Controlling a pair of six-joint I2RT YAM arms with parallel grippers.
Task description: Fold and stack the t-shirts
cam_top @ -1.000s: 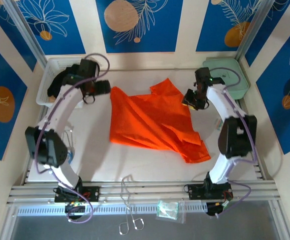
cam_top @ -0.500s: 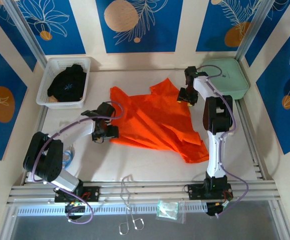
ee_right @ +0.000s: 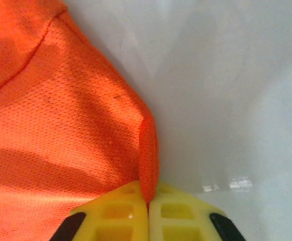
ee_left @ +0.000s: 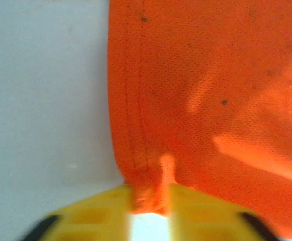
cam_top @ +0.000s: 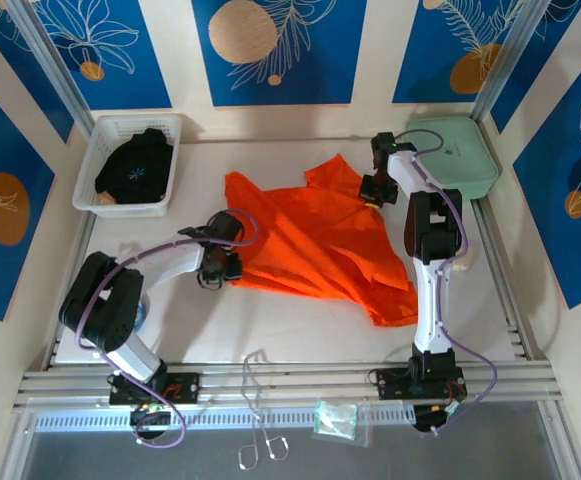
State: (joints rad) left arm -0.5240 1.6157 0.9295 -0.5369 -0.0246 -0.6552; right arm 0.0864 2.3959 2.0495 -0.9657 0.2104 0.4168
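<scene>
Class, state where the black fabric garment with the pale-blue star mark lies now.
In the top view, the black fabric garment lies inside the white plastic basket at the far left, left of the bright orange t-shirt.

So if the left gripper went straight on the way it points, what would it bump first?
The orange t-shirt: the left gripper is shut on its edge, with more shirt lying straight ahead.

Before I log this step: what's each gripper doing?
Left gripper: shut on the orange shirt, at its hem.
Right gripper: shut on the orange shirt's edge.
</scene>
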